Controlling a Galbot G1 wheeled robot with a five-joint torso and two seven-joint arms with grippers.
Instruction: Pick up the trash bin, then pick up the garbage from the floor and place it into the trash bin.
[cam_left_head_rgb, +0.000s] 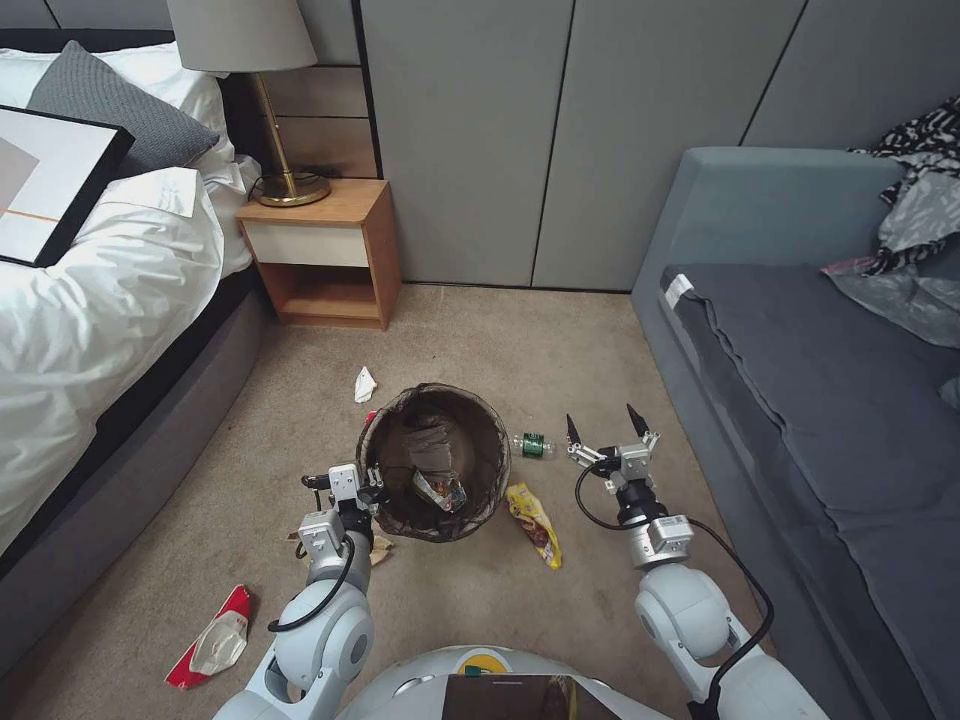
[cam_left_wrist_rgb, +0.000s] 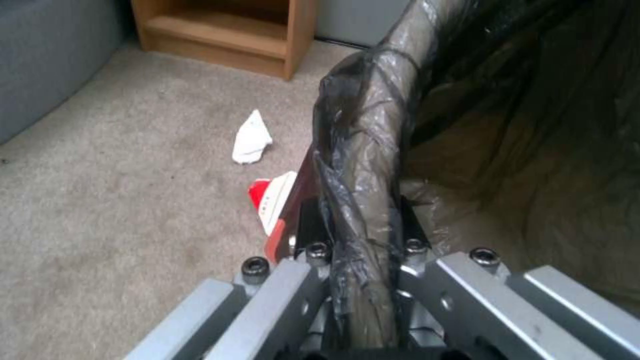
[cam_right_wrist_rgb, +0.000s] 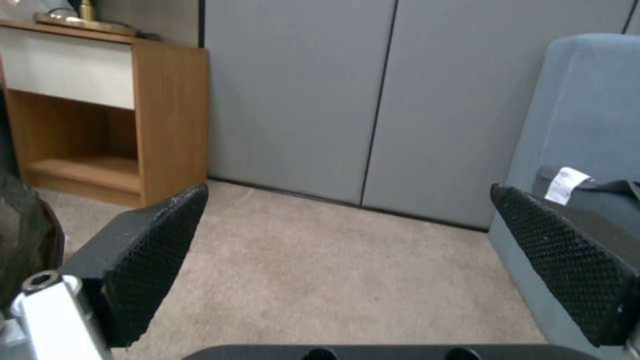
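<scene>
Left of frame: red-and-white packet (cam_left_head_rgb: 212, 640) on floor beside my left arm, well apart from bin. Left hand (cam_left_head_rgb: 368, 490) pinching rim of trash bin (cam_left_head_rgb: 400, 520), liner caught between fingers. Bin holds some litter. Yellow wrapper (cam_left_head_rgb: 534, 522) on carpet between bin and right hand (cam_left_head_rgb: 607, 432), long axis running toward me. Green-labelled bottle (cam_left_head_rgb: 533, 445) just beyond. Right hand spread, empty, nearer arm for both; wrapper lies to its left.
</scene>
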